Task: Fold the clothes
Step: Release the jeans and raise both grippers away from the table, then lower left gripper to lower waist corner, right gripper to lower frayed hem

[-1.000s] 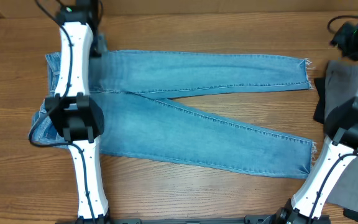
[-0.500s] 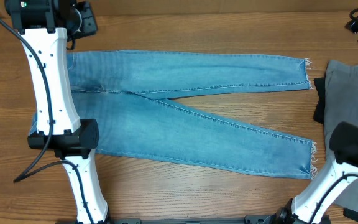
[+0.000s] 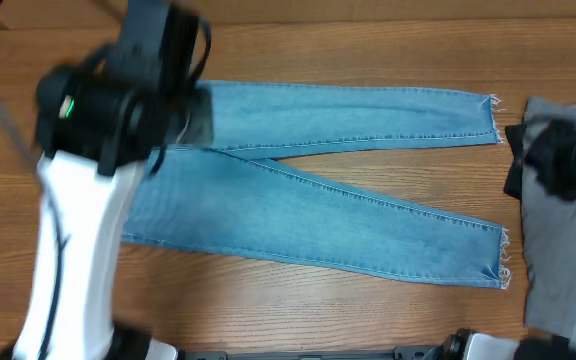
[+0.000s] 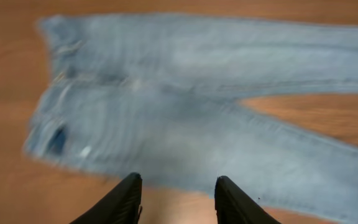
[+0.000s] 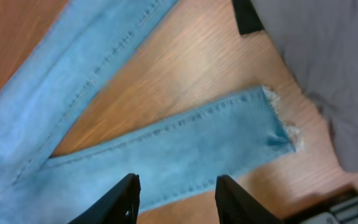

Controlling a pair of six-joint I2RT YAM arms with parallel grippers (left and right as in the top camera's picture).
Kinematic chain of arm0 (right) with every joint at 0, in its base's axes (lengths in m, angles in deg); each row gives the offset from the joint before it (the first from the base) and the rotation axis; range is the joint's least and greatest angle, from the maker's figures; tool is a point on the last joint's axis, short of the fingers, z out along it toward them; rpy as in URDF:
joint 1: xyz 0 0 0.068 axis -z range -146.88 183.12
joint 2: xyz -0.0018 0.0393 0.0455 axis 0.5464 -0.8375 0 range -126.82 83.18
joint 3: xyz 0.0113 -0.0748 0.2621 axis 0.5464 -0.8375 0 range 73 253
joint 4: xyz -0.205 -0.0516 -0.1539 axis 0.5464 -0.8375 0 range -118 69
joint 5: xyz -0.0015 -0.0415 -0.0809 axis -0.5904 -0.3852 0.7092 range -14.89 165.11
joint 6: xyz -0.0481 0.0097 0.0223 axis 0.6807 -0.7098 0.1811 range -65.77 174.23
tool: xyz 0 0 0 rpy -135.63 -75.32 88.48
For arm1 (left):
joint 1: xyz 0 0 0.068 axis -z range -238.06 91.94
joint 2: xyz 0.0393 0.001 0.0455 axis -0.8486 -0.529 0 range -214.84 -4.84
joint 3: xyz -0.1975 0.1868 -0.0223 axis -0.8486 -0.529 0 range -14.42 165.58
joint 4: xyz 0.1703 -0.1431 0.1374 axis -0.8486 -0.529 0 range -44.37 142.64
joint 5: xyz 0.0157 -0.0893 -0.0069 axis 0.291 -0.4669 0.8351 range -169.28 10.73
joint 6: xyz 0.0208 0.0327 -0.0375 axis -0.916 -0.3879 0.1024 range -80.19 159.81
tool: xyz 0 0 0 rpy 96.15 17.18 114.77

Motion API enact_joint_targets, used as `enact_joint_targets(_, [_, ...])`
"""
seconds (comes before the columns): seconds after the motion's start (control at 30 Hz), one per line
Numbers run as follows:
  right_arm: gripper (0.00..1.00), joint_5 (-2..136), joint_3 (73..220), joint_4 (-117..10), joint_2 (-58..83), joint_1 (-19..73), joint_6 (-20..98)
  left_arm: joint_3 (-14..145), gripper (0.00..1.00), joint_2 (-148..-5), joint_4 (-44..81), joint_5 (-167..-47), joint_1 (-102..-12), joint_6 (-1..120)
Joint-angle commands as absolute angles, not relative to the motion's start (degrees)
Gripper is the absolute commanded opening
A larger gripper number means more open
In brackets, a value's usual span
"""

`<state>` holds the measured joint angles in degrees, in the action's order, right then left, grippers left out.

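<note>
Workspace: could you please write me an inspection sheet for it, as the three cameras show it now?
Surface: wooden table, bare wood around the cloth.
Job's things: jeans lie flat and unfolded, legs spread in a V, frayed hems to the right in the overhead view.
Clutter: grey cloth beside the hems, with a black piece at its edge.
End effectors: left end effector open, empty, above the jeans; right end effector open, empty, above one leg.
Cables: black cable looped at the left arm.
Surroundings: nothing seen.
</note>
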<state>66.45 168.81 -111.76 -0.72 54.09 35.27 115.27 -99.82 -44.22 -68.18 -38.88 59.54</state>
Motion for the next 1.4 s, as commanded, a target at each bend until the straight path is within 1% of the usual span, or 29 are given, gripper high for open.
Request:
enact_joint_targets(0.0, [0.44,67.6,152.7,-106.9,9.5,54.2,32.9,100.9,0.52,-89.2,-44.2,-59.5,-38.5,66.7])
enact_joint_targets(0.07, [0.45,67.6,144.5,-103.7,14.5,54.5,31.7,93.9,0.72,-85.4,-43.9,-59.1,-38.8,67.3])
enact_joint_targets(0.13, [0.51,67.6,139.0,-101.1,17.6,54.9,31.2,87.3,0.86,-82.6,-42.2,-59.1,-39.2,67.3])
enact_joint_targets(0.17, [0.65,67.6,136.2,-99.8,18.8,55.0,31.0,84.1,0.94,-81.6,-40.9,-59.1,-39.4,67.3])
enact_joint_targets(0.2, [0.88,67.6,134.4,-99.1,19.3,55.1,29.9,81.3,1.00,-80.9,-39.4,-59.1,-39.6,67.3])
enact_joint_targets(0.23, [1.00,67.6,132.8,-98.4,19.4,55.3,28.5,78.4,1.00,-80.4,-37.7,-59.2,-40.0,67.3])
enact_joint_targets(0.43, [1.00,67.6,124.7,-94.1,17.4,55.7,17.4,64.3,1.00,-80.9,-27.3,-60.5,-42.6,67.3])
enact_joint_targets(0.53, [1.00,67.6,121.9,-91.4,15.9,57.0,11.4,58.7,1.00,-81.3,-22.5,-63.3,-43.8,67.3])
enact_joint_targets(0.63, [1.00,67.6,119.2,-88.2,14.7,58.9,8.1,54.1,1.00,-81.7,-18.4,-66.1,-44.8,67.3])
enact_joint_targets(0.8, [1.00,69.0,114.1,-82.5,13.7,62.7,7.7,48.9,1.00,-81.7,-14.1,-68.8,-46.6,67.3])
enact_joint_targets(1.13, [1.00,73.0,105.7,-72.5,11.0,69.0,7.7,48.4,1.00,-81.7,-12.4,-71.0,-49.2,67.3])
enact_joint_targets(1.17, [0.98,74.2,105.3,-71.3,10.5,69.3,7.7,48.4,1.00,-81.7,-12.4,-71.0,-49.2,67.3])
enact_joint_targets(1.27, [0.84,76.7,104.8,-67.6,9.0,69.5,8.9,48.4,1.00,-81.7,-11.9,-71.3,-49.2,67.3])
enact_joint_targets(1.3, [0.83,76.4,104.8,-66.6,8.3,69.5,9.7,48.4,1.00,-81.7,-11.7,-71.4,-49.2,67.3])
enact_joint_targets(1.37, [0.83,76.2,104.8,-66.1,7.3,69.5,9.7,48.4,1.00,-81.7,-11.2,-71.4,-49.2,67.3])
